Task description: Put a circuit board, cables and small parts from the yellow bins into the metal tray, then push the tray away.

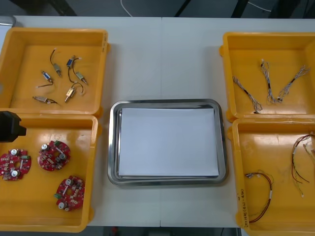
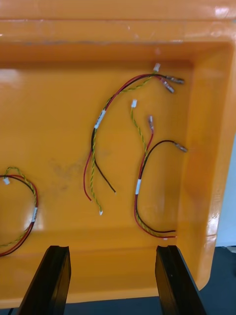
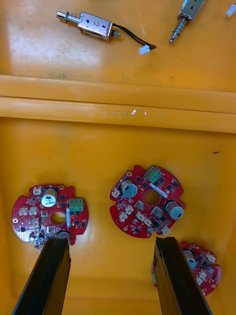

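Three round red circuit boards (image 1: 54, 155) lie in the near left yellow bin (image 1: 92, 167). My left gripper (image 3: 112, 242) hangs open above them. One board (image 3: 50, 220) is by one fingertip, another (image 3: 146, 201) lies just past the gap, and a third (image 3: 196, 268) is beside the other finger. A black part of my left arm (image 1: 10, 127) shows at the table's left edge. My right gripper (image 2: 112, 248) is open over the near right bin (image 1: 235, 172), above red and yellow cables (image 2: 101, 120). The metal tray (image 1: 114, 142), white inside, stands between the bins with nothing in it.
Several small metal parts (image 1: 73, 91) lie in the far left bin (image 1: 103, 73). Twisted blue and white cables (image 1: 246, 94) lie in the far right bin (image 1: 225, 73). Bare table stretches beyond the tray toward the far edge.
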Robot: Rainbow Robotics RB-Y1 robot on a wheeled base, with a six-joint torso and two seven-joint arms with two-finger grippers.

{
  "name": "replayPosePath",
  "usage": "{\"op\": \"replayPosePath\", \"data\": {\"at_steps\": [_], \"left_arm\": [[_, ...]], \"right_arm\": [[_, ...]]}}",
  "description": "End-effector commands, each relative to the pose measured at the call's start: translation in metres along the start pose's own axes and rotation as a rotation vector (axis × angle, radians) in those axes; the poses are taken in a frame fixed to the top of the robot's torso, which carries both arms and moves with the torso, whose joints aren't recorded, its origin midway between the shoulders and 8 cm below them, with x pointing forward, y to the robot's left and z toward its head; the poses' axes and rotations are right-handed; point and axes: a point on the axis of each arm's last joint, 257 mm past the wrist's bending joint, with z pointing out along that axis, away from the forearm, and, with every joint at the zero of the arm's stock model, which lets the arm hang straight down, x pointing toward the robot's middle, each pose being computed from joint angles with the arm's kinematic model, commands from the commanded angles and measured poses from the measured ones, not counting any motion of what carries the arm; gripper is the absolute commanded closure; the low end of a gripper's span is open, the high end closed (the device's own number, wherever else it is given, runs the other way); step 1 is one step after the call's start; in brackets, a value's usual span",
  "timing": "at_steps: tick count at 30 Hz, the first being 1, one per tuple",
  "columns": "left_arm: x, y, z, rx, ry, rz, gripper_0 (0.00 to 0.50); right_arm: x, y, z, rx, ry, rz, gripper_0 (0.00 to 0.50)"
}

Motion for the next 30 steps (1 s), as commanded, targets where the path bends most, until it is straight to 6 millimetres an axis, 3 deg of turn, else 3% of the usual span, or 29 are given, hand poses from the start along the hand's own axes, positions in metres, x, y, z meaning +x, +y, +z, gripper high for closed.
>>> {"op": "replayPosePath", "data": {"at_steps": [1, 6, 13, 19, 30], "left_arm": [[0.012, 0.012, 0.003, -0.043, 0.022, -0.113, 0.000], [0.020, 0.017, 0.006, -0.054, 0.034, -0.202, 0.000], [0.034, 0.022, 0.014, -0.075, 0.052, -0.304, 0.000], [0.053, 0.030, 0.024, -0.112, 0.076, -0.382, 0.000], [0.093, 0.035, 0.038, -0.149, 0.144, -0.455, 0.000]], "right_arm": [[0.026, -0.012, -0.009, -0.001, 0.026, 0.080, 0.000], [0.037, -0.022, -0.009, 0.015, 0.032, 0.094, 0.000], [0.035, -0.030, -0.007, 0.034, -0.002, 0.097, 0.000], [0.032, -0.032, 0.004, 0.045, -0.051, 0.094, 0.000], [0.039, -0.025, 0.041, 0.007, -0.062, 0.124, 0.000]]}}
